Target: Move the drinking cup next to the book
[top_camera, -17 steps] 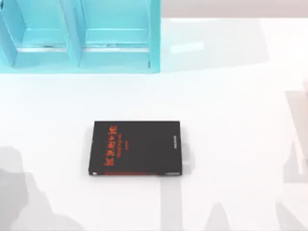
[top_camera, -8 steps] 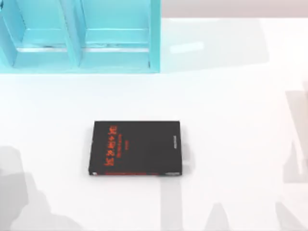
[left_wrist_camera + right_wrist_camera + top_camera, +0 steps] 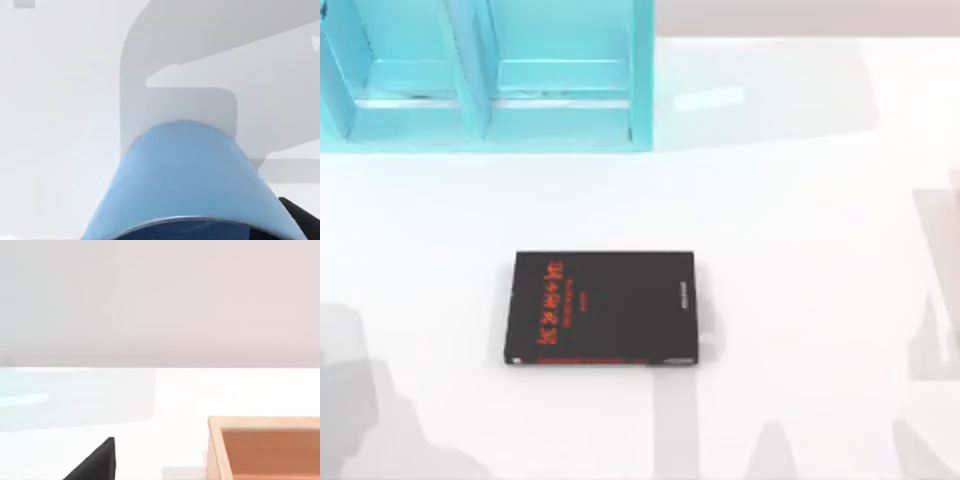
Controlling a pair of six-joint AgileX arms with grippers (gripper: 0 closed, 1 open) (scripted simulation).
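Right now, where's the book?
In the top view the book lies flat on the white table, slightly left of centre, in front of the turquoise shelf unit and apart from it.

Count as we see it: 1 book [image 3: 601,307], black w/ red lettering, flat on the table [image 3: 800,250]. 1 drinking cup [image 3: 187,180], blue, seen close in left wrist view. 1 turquoise shelf unit [image 3: 485,75] at the table's far left, we count 2 open compartments fully in view, plus part of a 3rd at the edge. 1 tan wooden box [image 3: 265,447], orange-brown inside, in right wrist view. 1 table under it all. That's 4 items total on 1 table.
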